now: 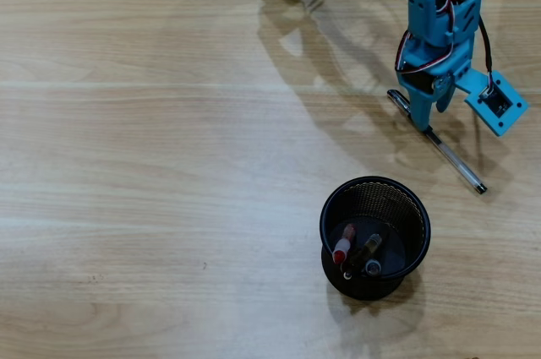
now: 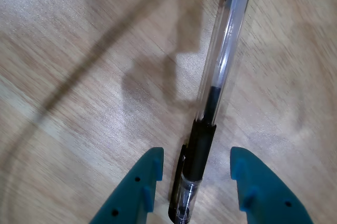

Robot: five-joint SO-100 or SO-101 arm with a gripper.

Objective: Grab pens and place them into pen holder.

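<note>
**Claw open astride the last loose pen**

Your claw (image 2: pixel 195 182) sits low over the table (image 1: pixel 152 165), its two blue fingers (image 2: pixel 139 192) spread apart with the clear pen (image 2: pixel 218 71) lying between them. In the wrist view the pen's black grip section lies in the gap and neither finger touches it; the clear barrel runs up toward the top right of the frame.

In the overhead view you find the same pen (image 1: pixel 452 160) at the right of the frame, lying flat on the wood on a diagonal from upper left to lower right, with the arm (image 1: pixel 435 29) reaching down from the top edge and covering its upper part.

The pen holder (image 1: pixel 374 236) stands upright below centre right, near the pen's lower end but not touching it. Inside it you can see a red pen (image 1: pixel 341 249) and two darker pens (image 1: pixel 370 253) leaning together against the lower left wall.
</note>
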